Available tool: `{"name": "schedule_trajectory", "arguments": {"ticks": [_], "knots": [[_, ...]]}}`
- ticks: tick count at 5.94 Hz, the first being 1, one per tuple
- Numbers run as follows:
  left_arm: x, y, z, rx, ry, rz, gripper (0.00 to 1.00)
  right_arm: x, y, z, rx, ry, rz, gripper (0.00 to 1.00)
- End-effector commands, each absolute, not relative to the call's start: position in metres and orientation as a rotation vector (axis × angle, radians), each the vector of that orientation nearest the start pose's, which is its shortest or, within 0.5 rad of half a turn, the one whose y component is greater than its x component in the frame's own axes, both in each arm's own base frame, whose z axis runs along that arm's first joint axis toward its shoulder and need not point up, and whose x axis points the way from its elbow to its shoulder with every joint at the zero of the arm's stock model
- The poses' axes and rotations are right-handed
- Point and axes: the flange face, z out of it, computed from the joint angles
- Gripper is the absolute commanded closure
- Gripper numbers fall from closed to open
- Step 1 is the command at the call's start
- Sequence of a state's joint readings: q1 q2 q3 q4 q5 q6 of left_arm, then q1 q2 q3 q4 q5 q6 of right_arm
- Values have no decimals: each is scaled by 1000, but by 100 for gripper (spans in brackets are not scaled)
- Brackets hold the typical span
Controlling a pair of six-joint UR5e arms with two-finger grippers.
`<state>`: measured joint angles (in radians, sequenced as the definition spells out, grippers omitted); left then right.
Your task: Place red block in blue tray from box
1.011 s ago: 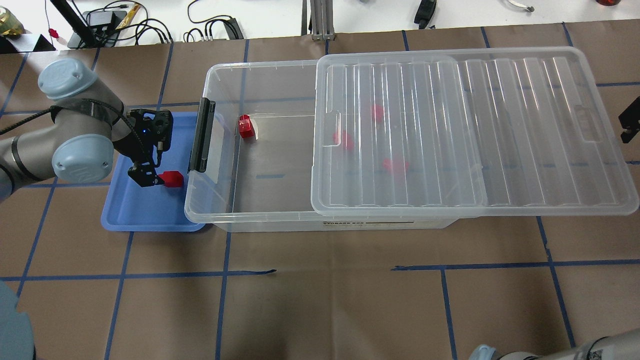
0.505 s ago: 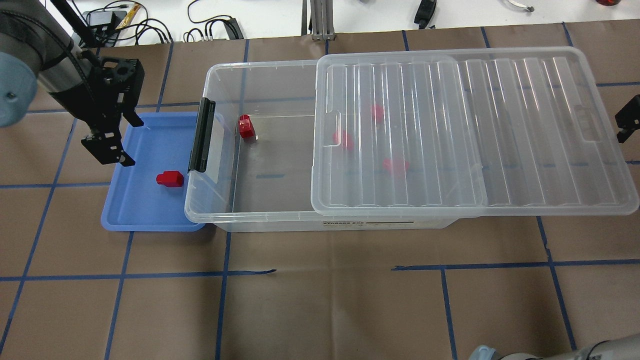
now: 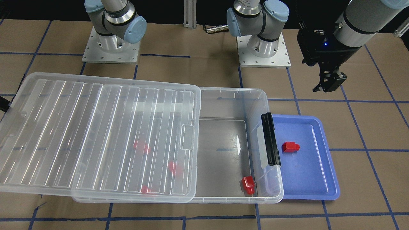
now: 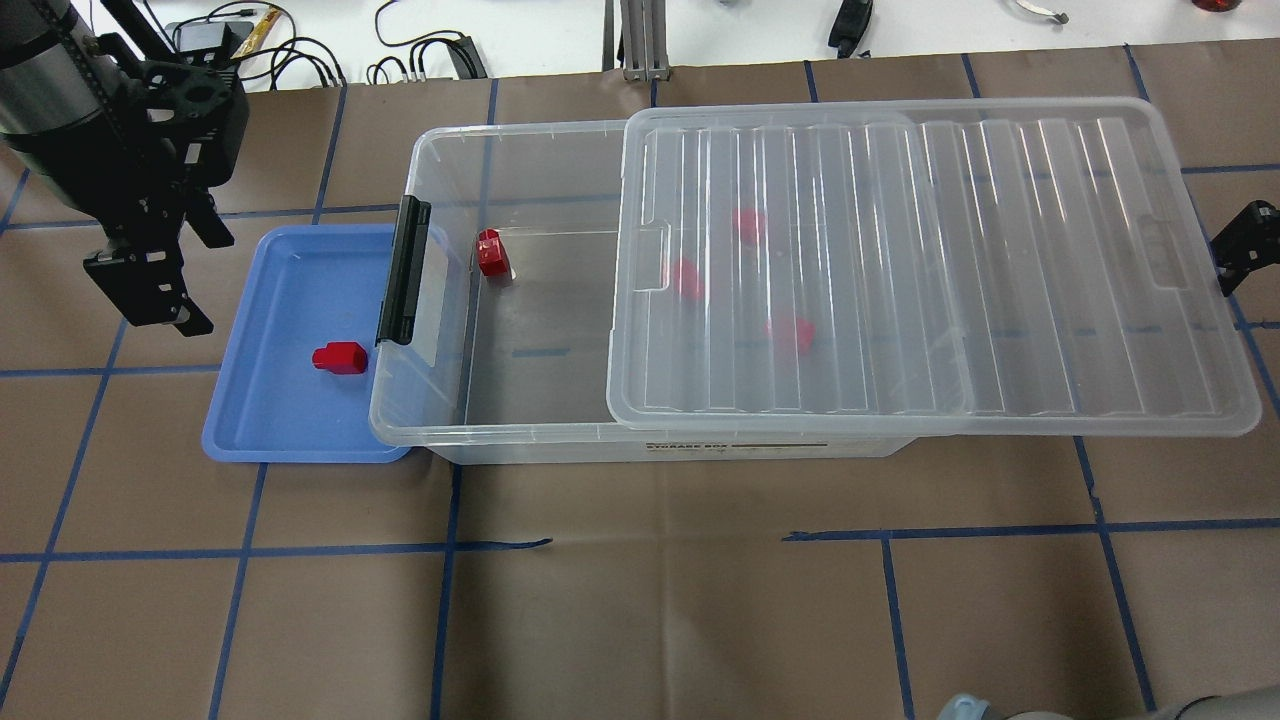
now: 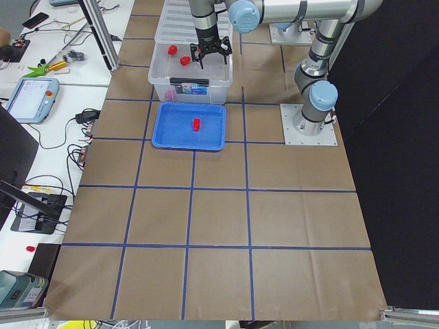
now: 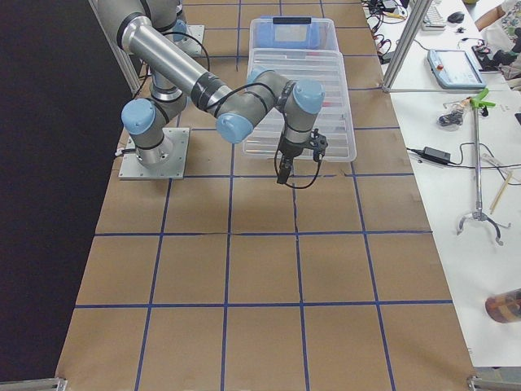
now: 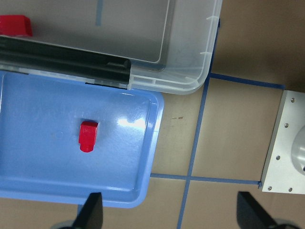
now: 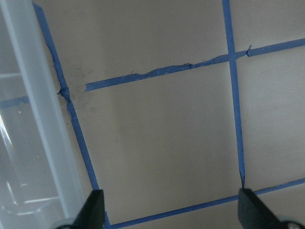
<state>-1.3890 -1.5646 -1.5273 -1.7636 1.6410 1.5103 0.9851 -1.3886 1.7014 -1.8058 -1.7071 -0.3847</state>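
The red block lies on its side on the floor of the blue tray, in the tray's right half, its stub pointing left and bare tray floor showing on every side of it. Just right of the block rises the latch end of the box, whose rim overlaps the tray's right edge and carries the black latch. The ribbed lid lies offset to the right, overhanging the box's right end and leaving the left third uncovered. In that uncovered part a second red block sits near the far wall, and three more red blocks show blurred beneath the lid. The left gripper hangs raised off the tray's left side, touching nothing, its fingers spread wide and empty. The right gripper stands just beyond the lid's right edge, fingers likewise apart over brown paper gridded with blue tape. Cables lie on the white bench past the table's far edge.
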Motion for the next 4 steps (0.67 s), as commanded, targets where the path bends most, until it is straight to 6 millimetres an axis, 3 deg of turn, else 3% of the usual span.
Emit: {"name": "schedule_trajectory", "arguments": {"ticks": [1, 3, 4], "knots": [[-67, -486, 505, 1670, 2691, 183, 2, -168, -521, 354, 281, 3206, 203, 0], [-105, -490, 508, 1174, 2926, 70, 2, -148, -525, 355, 295, 3208, 197, 0], [-123, -501, 505, 913, 2991, -44, 2, -128, -530, 357, 294, 3215, 187, 0]]}}
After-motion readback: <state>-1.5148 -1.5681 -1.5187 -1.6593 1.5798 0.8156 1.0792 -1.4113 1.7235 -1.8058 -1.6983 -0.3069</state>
